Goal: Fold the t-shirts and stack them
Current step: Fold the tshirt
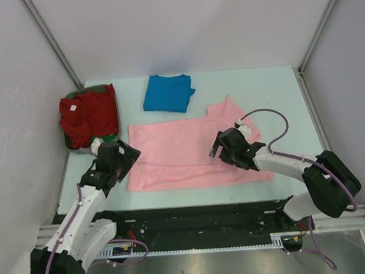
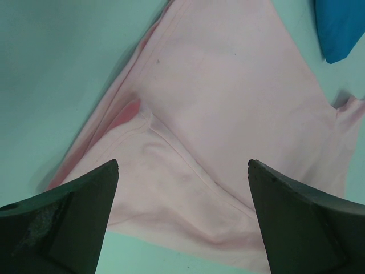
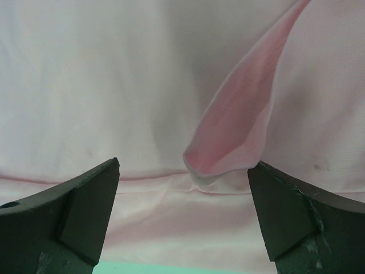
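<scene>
A pink t-shirt lies spread across the middle of the table, one sleeve sticking up toward the back right. A folded blue t-shirt lies behind it. My left gripper hovers open over the pink shirt's left edge; the left wrist view shows the pink shirt with a folded-over corner and nothing between the fingers. My right gripper is open over the shirt's right half. In the right wrist view a curled flap of the pink shirt stands just ahead of the fingers.
A dark tray at the back left holds a crumpled red garment. White walls enclose the table on three sides. A black rail runs along the near edge by the arm bases.
</scene>
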`<state>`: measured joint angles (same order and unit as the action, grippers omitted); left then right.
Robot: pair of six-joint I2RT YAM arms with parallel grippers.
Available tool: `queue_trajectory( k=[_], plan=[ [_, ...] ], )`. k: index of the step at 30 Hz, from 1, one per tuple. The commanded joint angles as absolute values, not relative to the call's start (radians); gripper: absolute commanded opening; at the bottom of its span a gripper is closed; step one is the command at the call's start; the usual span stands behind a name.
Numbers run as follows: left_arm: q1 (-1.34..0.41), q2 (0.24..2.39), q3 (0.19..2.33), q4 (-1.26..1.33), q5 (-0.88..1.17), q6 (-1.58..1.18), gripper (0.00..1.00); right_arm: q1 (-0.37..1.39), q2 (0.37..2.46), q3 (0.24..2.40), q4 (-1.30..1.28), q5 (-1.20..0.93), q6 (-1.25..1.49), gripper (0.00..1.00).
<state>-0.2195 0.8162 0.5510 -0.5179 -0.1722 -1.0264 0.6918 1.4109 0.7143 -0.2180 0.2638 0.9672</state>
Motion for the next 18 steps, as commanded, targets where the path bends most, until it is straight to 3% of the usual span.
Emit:
queue_trajectory(
  k=[1,18],
  plan=[
    [-0.199,0.813,0.535,-0.495,-0.166,-0.994,1.00,0.689,1.428,0.729,-0.111,0.281,0.968,0.99],
    [-0.147,0.767,0.520,-0.520,-0.155,-0.953,1.00,0.676,1.687,0.903,0.086,0.337,0.943,0.97]
  ],
)
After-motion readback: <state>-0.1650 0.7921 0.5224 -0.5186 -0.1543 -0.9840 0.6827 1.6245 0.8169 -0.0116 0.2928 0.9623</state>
